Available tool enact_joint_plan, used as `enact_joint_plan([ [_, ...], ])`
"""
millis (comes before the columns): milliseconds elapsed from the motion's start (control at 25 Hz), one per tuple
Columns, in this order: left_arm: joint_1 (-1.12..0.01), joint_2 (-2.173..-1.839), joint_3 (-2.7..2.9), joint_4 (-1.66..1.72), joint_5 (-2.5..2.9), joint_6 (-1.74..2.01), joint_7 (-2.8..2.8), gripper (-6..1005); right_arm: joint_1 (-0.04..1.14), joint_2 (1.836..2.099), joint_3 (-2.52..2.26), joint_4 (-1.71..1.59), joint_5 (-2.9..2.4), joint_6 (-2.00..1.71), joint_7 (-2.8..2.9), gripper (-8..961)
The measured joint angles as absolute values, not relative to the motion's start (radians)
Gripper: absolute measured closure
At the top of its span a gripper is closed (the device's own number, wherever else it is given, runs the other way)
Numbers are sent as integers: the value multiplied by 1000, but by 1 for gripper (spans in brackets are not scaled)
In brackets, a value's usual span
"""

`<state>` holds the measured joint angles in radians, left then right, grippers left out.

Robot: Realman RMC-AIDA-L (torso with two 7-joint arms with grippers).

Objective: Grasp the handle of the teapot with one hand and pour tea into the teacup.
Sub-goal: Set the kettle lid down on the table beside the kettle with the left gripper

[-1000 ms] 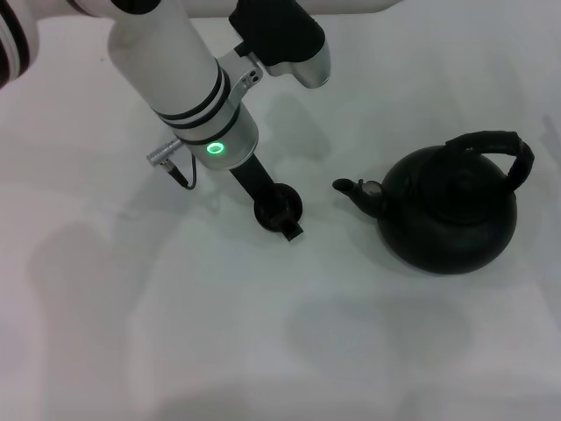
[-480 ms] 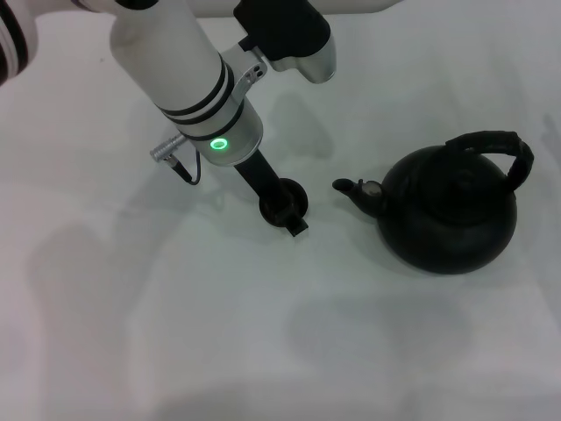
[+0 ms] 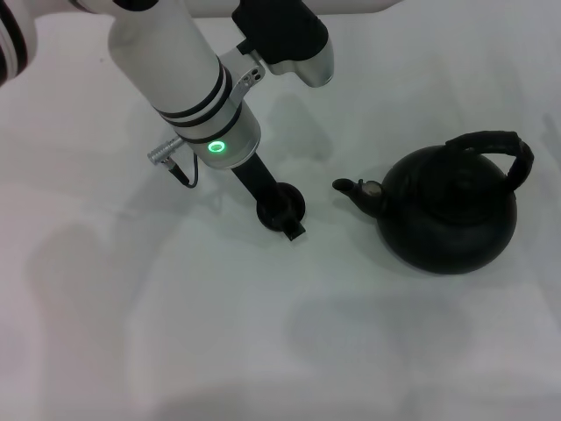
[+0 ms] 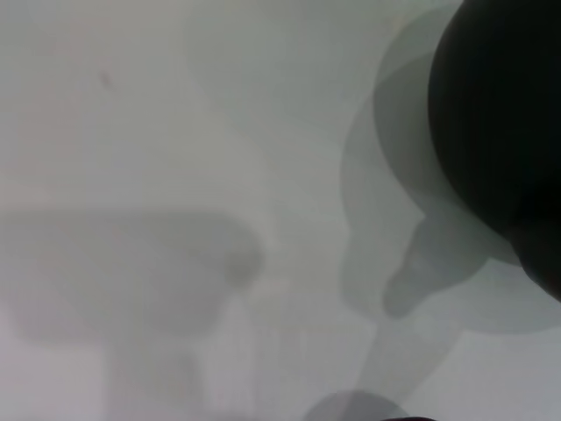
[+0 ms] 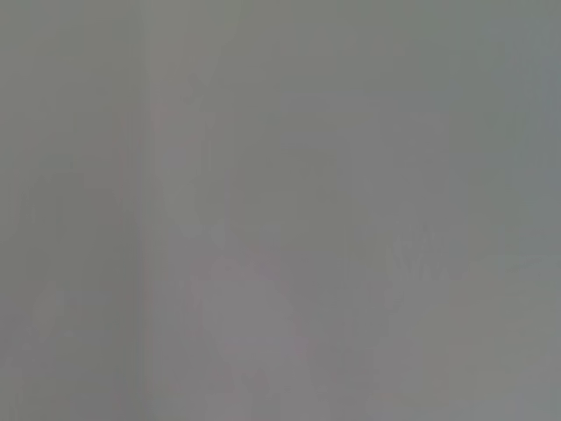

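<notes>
At the 3 o'clock side of the head view, the teapot (image 3: 447, 212) stood upright on the white table (image 3: 175, 333), with nothing touching it. Its handle (image 3: 500, 151) arched over the top toward 1 o'clock, and its short spout (image 3: 355, 189) pointed toward 9 o'clock. Near the spout tip, with a clear gap between them, sat the teacup (image 3: 282, 206), close to the centre of the view. Most of the teacup was hidden by the left gripper (image 3: 282, 213), so its inside could not be seen. The left gripper's dark fingers (image 3: 293, 230) overlapped the teacup rim, and one tip projected past it toward 6 o'clock. The jaws were apart, most likely stopped against the teacup. The left arm (image 3: 180, 66) descended from 11 o'clock, with a green ring light (image 3: 215, 147) lit on the wrist.

The left wrist view showed a large dark rounded mass (image 4: 500, 123) cut off at the picture edge; it could not be identified with certainty. Soft grey shadows lay on the table beside it. The right wrist view showed only a uniform grey field, and the right gripper appeared in no view.
</notes>
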<state>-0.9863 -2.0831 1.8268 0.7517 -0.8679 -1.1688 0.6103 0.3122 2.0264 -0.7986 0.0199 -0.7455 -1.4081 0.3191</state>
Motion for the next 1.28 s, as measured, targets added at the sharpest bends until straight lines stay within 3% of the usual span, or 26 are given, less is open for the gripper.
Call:
enact_joint_plan([
  [360,-986,-2083,1829,753,-867,-1169,608,214,313,2026,-799,20,-746,-1408,319,79],
  [480,-986,-2083,1829,753,-867,-1169,607,152,313,2026,-799,21,-746,-1408,319,79],
  [880,-970,-2083,1821,780,-867,-1160,616,154,313,2025,-798,22,-746,-1404,319,79],
  [1200,-825,-2077,1707,968,-866,-1157,712,155,311,2024,-797,22,-745,-1405,319,78],
  [1280,-731,-2077,1634,1049,-874,-1155,782,156,309,2023,-800,21,-745,-1408,319,78],
])
